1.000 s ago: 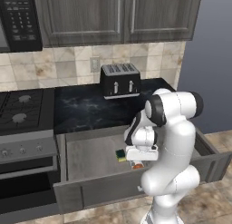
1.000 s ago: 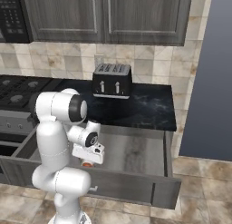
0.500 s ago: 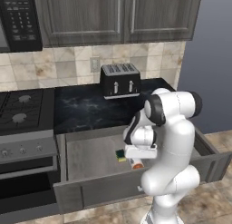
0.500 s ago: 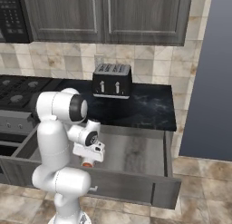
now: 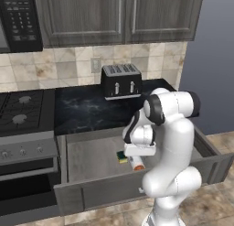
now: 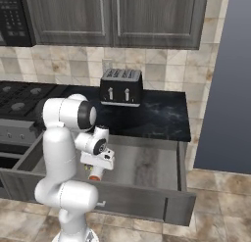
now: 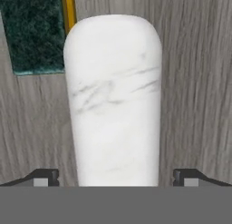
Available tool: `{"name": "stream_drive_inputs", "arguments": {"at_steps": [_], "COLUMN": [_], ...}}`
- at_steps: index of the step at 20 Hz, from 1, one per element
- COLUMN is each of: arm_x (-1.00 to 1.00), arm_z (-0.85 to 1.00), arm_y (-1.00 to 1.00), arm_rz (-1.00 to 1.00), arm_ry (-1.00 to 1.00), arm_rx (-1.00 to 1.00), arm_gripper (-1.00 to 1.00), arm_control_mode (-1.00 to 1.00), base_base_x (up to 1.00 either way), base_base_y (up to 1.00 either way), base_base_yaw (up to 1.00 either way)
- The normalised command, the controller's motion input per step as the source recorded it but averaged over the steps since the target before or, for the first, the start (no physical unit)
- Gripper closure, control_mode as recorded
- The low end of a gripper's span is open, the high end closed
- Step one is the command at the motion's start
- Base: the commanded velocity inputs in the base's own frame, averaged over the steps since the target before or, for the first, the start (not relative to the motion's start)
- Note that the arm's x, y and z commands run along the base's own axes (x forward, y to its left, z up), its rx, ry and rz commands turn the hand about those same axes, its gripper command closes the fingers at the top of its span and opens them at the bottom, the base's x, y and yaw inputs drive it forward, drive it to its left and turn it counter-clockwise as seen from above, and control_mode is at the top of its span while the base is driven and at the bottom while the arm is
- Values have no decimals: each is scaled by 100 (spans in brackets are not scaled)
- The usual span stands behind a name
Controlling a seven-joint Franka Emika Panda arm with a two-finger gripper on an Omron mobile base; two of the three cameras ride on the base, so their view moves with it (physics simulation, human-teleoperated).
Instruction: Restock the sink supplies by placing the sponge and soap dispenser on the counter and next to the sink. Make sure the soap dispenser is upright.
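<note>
The soap dispenser [image 7: 113, 100] lies on its side on the floor of an open grey drawer [image 5: 91, 154]. Its white body runs up the middle of the hand view, and its orange-red pump end [image 5: 138, 166] pokes out below the hand [image 6: 94, 177]. My gripper [image 7: 115, 177] is open and lowered over the bottle, one fingertip [image 7: 45, 177] on each side with a gap to the body. The sponge [image 5: 121, 156], dark green over yellow, lies flat beside the bottle [image 7: 34, 32]. Behind the drawer runs the black counter [image 5: 87, 110] [image 6: 162, 116]. The sink is out of view.
A black toaster [image 5: 121, 81] [image 6: 121, 86] stands at the back of the counter. A stove [image 5: 20, 110] sits to the left, with a microwave [image 5: 18, 19] above it. Dark cabinets [image 6: 112, 15] hang overhead. The drawer's walls [image 6: 180, 162] box in the hand.
</note>
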Motion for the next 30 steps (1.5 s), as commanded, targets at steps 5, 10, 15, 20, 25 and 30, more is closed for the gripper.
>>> {"name": "stream_drive_inputs", "arguments": {"at_steps": [5, 10, 15, 20, 25, 30], "arm_x": [23, -3, -19, -18, -24, -8], "arm_z": [-11, -21, -10, -9, -20, -36], "arm_y": [0, 0, 1, 5, 18, 17], "arm_rz": [3, 2, 3, 3, 7, 7], "arm_ry": [-2, -6, -16, -20, -22, -13], "arm_rx": [0, 0, 0, 0, 0, 0], "arm_gripper": [-100, -100, -100, -100, -100, -100], "arm_control_mode": [-100, -100, -100, -100, -100, -100], "base_base_x": [0, 0, 0, 0, 0, 0], "base_base_y": [0, 0, 0, 0, 0, 0], "base_base_yaw": [0, 0, 0, 0, 0, 0]}}
